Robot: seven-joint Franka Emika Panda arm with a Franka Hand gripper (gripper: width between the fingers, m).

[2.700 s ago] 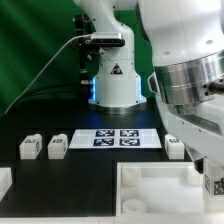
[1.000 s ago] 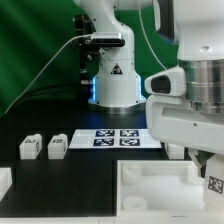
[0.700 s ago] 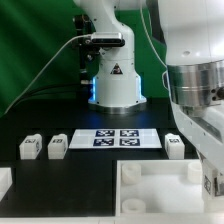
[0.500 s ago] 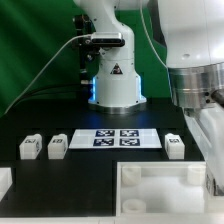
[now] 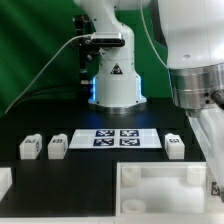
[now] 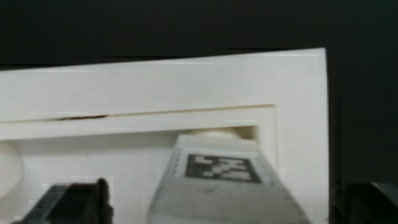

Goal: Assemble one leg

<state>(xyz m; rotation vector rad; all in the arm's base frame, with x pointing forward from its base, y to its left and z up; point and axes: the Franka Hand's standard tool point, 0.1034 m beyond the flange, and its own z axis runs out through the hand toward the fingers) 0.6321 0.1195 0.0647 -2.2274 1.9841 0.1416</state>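
Observation:
In the wrist view a leg (image 6: 222, 168), a white block with a black-and-white tag, stands in a corner socket of the large white square piece (image 6: 160, 95). My gripper (image 6: 222, 198) straddles it with the dark fingers (image 6: 80, 200) spread wide; the one finger stands apart from the leg. In the exterior view this leg is only a sliver of tag (image 5: 214, 187) at the right edge, under the arm (image 5: 195, 90). Three more legs lie on the black table: two at the exterior view's left (image 5: 30, 147) (image 5: 57, 146) and one at its right (image 5: 175, 146).
The marker board (image 5: 115, 137) lies at mid table in front of the robot base (image 5: 112, 85). The large white square piece (image 5: 160, 190) fills the front right. Another white part (image 5: 5, 182) shows at the front left edge.
The wrist has turned above the socket and the arm has shifted slightly toward the exterior view's right. The leg in the socket has turned; the three loose legs stay put.

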